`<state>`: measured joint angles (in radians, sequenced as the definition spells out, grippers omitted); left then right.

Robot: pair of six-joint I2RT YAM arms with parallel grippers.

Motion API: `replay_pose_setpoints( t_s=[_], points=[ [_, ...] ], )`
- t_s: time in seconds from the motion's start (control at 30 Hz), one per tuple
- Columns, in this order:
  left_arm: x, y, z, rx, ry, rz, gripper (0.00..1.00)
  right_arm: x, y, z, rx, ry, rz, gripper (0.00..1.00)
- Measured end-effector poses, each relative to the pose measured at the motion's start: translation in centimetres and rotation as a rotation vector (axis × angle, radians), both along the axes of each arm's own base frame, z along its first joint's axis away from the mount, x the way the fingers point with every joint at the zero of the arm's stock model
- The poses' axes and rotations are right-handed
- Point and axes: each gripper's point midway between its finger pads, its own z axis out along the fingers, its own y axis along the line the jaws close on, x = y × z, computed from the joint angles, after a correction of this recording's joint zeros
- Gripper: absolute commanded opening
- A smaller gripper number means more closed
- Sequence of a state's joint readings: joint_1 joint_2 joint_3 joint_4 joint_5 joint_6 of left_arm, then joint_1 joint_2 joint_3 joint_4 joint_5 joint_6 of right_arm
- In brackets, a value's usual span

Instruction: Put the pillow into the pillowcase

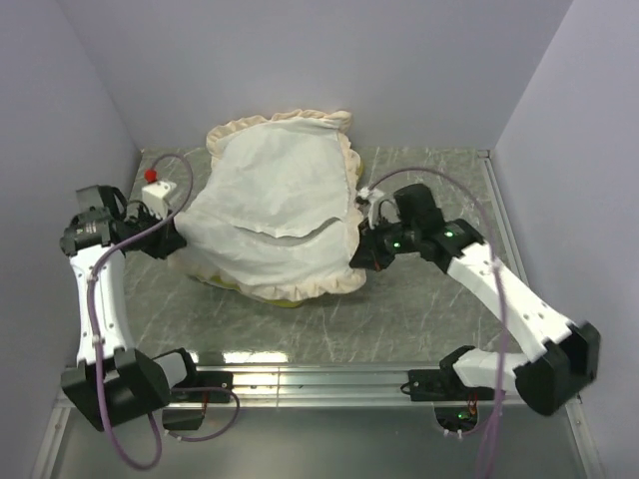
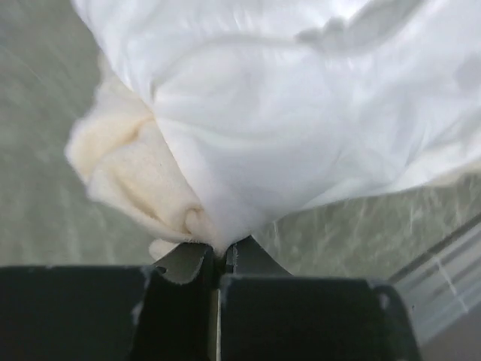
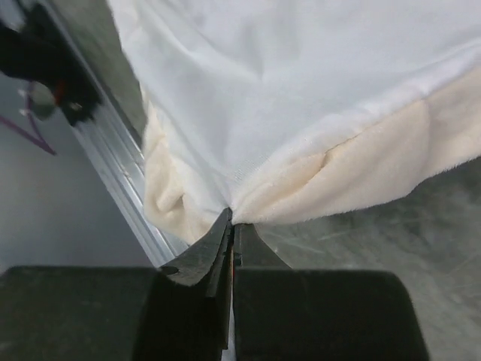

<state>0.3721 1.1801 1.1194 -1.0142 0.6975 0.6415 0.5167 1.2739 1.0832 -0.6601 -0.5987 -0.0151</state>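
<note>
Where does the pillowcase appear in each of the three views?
Top external: the pillowcase lies in the middle of the picture.
Left wrist: the pillowcase fills the top and right; the left pincer is shut on its corner.
Right wrist: the pillowcase fills the top; the right pincer is shut on its edge.
Shared landmark: the cream trim.

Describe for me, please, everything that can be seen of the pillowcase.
The pillowcase is limp white fabric with a cream ruffled trim all round. It lies bulging over the pillow, of which only a yellow sliver shows at the near edge, on the marbled table. Folds cross its near half. The left gripper pinches its left edge and the right gripper its right edge, both shut at the trim.
</note>
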Motion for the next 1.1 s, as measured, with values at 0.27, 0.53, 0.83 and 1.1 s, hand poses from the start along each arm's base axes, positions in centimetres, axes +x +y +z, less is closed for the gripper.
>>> replay_pose_setpoints(
  t_s=[0.27, 0.53, 0.83, 1.1],
  points=[
    [2.7, -3.3, 18.0, -0.102, -0.428, -0.007, 0.00, 4.5, -3.7, 16.9, 0.197, -0.447, -0.149, 0.00],
    [7.5, -7.3, 32.9, -0.345, -0.703, -0.056, 0.00, 8.2, -11.7, 34.0, 0.287, -0.857, -0.438, 0.00],
    [4.8, -12.3, 44.5, -0.581, -0.912, -0.222, 0.00, -0.4, -16.6, 44.1, 0.407, -1.191, -0.717, 0.00],
    [2.7, -18.9, 46.5, -0.707, -0.930, -0.451, 0.00, -5.9, -21.2, 49.9, 0.493, -1.425, -0.968, 0.00]
  ],
)
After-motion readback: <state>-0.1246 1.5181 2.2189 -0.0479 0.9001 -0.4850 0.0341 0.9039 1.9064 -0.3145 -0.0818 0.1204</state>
